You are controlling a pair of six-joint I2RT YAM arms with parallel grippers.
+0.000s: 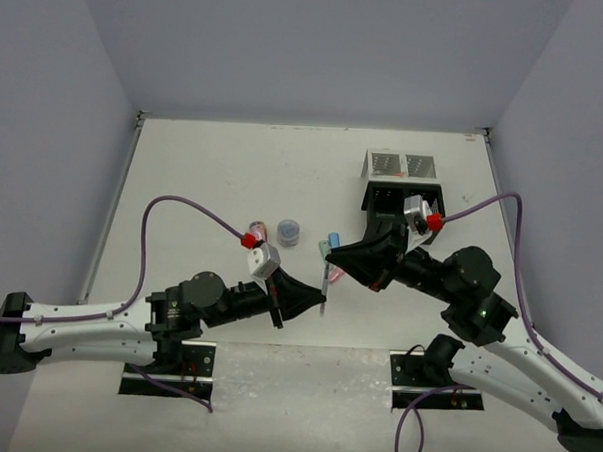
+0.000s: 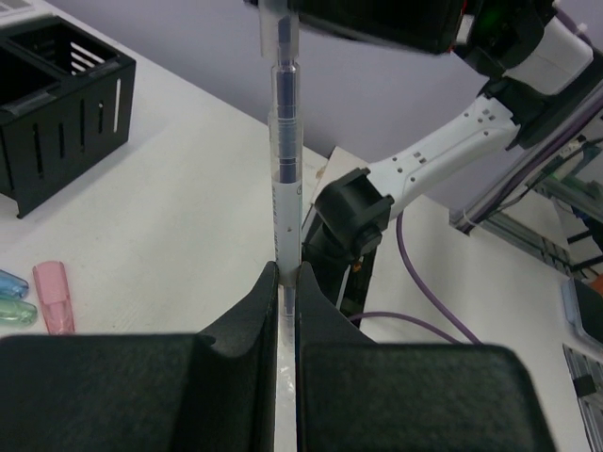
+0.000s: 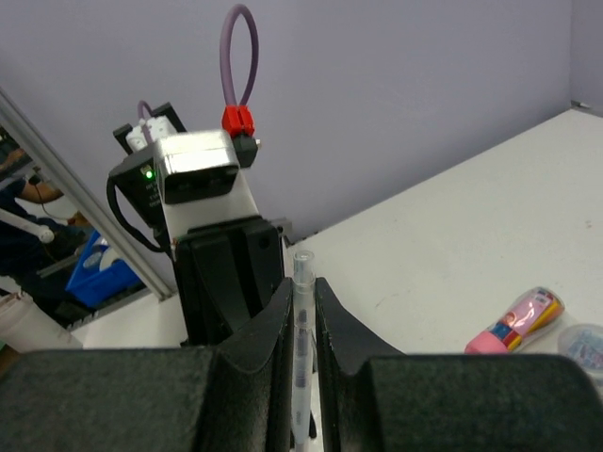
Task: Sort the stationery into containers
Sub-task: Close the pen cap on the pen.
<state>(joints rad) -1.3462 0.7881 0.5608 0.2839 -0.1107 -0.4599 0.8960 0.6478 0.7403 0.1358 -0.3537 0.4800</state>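
Note:
A thin grey, see-through pen (image 1: 325, 283) hangs above the table between my two grippers. My left gripper (image 1: 320, 304) is shut on its lower end; in the left wrist view the pen (image 2: 285, 169) rises straight up from the closed jaws (image 2: 287, 273). My right gripper (image 1: 331, 260) is shut on the upper end, and the pen's cap (image 3: 302, 268) pokes out past its jaws (image 3: 301, 284). The black container (image 1: 391, 203) and the silver mesh container (image 1: 399, 168) stand at the back right, behind the right wrist.
On the table lie a pink marker (image 1: 256, 229), a round grey-blue pot (image 1: 289, 231), a blue marker (image 1: 334, 239) and a green marker (image 1: 323, 249) close under the right gripper. Purple cables loop over both arms.

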